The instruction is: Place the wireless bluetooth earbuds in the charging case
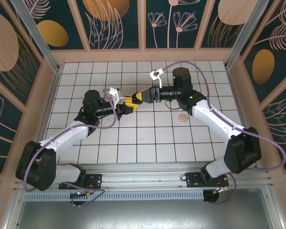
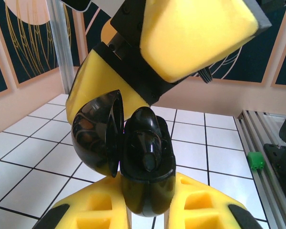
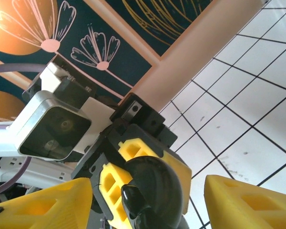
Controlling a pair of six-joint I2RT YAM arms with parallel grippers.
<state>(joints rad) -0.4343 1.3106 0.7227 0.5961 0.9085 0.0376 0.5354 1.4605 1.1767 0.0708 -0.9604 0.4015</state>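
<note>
Yellow fingers (image 2: 93, 210) of the left gripper (image 2: 150, 212) sit at the bottom of its wrist view, closed narrow on the black charging case (image 2: 145, 186). The case stands upright between them, with its lid (image 2: 97, 138) swung open to one side. In the case's mouth a dark rounded shape looks like one black earbud (image 2: 148, 160) lying in its well. Black on black makes it hard to tell whether it is fully seated.

One finger of the right gripper (image 3: 147, 198) hangs just above the case. From its own wrist, its two fingers stand wide apart on either side of the case and grip nothing.

My reading is that the step in hand is placing an earbud into the held case, with the right jaws apart around it. The next move calls for drawing the right gripper straight back along its own axis, clear of the open lid. After that it can go for another earbud. A pink disc lies on the tiles behind the right gripper.

The tightest spot is between the tools themselves. They meet nose to nose above the middle of the tiled table (image 1: 148, 143), and the left wrist's camera housing (image 3: 52, 126) is just beside the right fingers. Outward from there, open tiles lie on every side. The enclosure walls (image 1: 148, 55) and the rail (image 1: 143, 171) at the near edge are well apart from both grippers.
</note>
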